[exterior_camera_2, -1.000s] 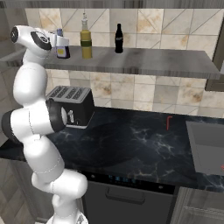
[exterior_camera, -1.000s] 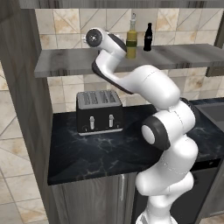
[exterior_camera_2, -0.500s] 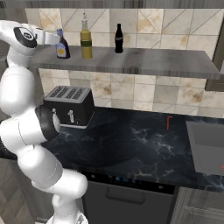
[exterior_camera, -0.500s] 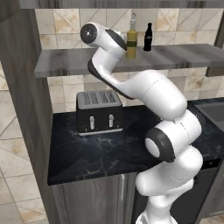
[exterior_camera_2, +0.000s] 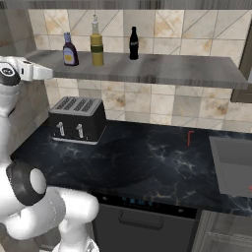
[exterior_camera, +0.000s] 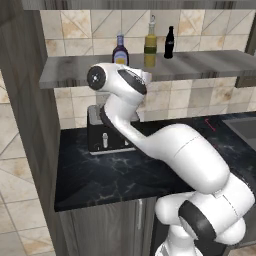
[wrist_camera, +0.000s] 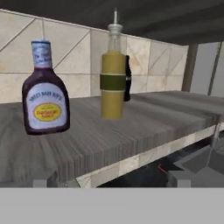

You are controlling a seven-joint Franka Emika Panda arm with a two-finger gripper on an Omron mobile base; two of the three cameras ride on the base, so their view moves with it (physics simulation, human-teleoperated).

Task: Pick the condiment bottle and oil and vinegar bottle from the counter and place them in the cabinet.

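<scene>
Condiment bottle (wrist_camera: pixel 45 94) and oil and vinegar bottle (wrist_camera: pixel 113 74) stand upright, apart, on the grey cabinet (wrist_camera: pixel 131 127) shelf; gripper (wrist_camera: pixel 107 178) fingers spread, holding nothing.

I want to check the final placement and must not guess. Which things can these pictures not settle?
- Cola-style bottle: in the hand view, mostly hidden behind the oil and vinegar bottle.
- Condiment bottle label: small print too blurred to read in the hand view, and too small in both base views.
- Cabinet: its right end is cut by the frame in the left base view.
</scene>
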